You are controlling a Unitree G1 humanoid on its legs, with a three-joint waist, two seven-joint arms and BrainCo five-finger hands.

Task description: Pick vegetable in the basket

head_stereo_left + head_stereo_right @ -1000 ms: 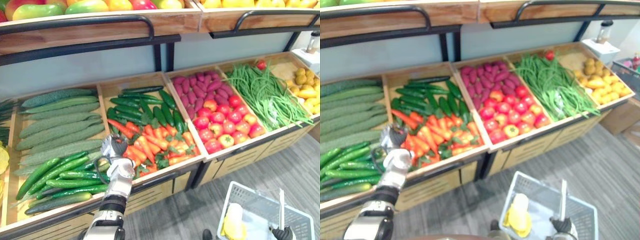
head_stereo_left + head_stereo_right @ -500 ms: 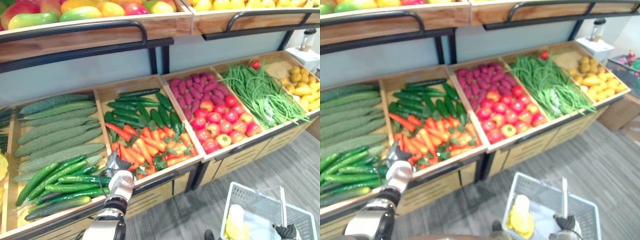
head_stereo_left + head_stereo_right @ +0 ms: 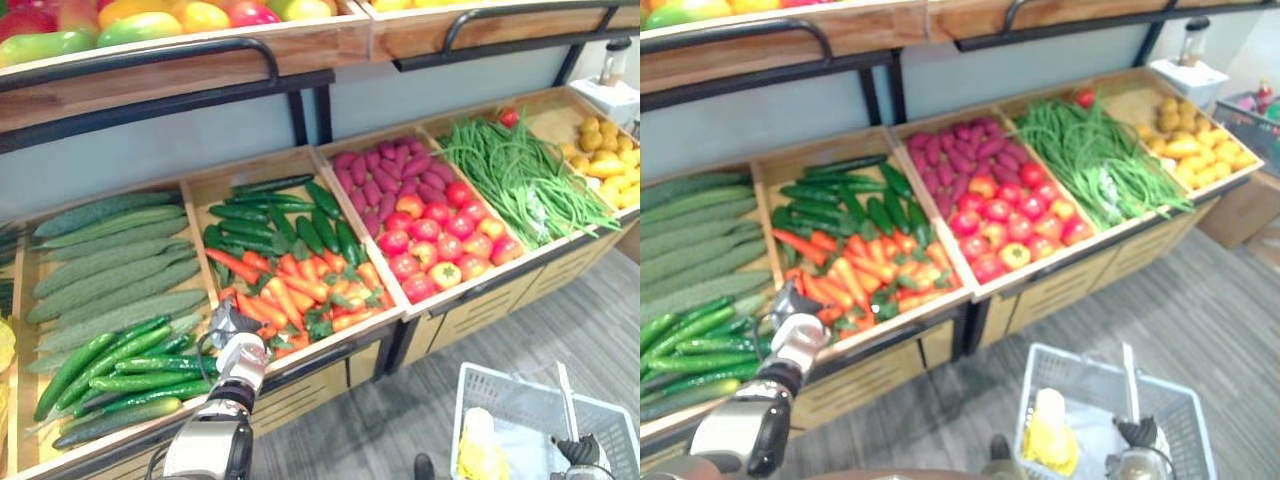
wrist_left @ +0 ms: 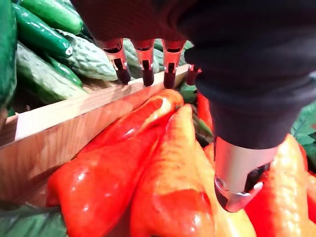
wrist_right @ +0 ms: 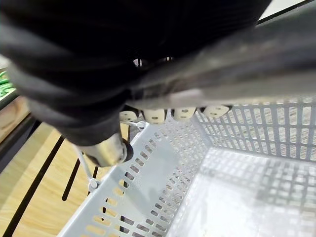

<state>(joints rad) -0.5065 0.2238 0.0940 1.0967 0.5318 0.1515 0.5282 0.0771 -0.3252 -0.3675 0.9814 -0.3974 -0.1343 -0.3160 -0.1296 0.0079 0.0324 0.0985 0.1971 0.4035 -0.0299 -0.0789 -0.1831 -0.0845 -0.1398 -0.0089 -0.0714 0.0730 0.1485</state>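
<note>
My left hand [image 3: 229, 324] hovered open, fingers [image 4: 144, 59] straight, over the carrots [image 4: 170, 168] at their crate's [image 3: 250, 168] front left corner, so I meant to curl round one cleanly while my right hand [image 3: 575, 452] gripped the basket [image 5: 148, 168] by its handle [image 3: 564, 405].

Top shelf [image 3: 200, 75] is piled with mangoes [image 3: 140, 25]. On the stand below, purple sweet potatoes [image 3: 385, 175] sit behind tomatoes [image 3: 440, 235], green beans [image 3: 520, 180] toward the right end, bumpy gourds [image 3: 110, 260] at the left end. Grey floor [image 3: 380, 420] underneath.
</note>
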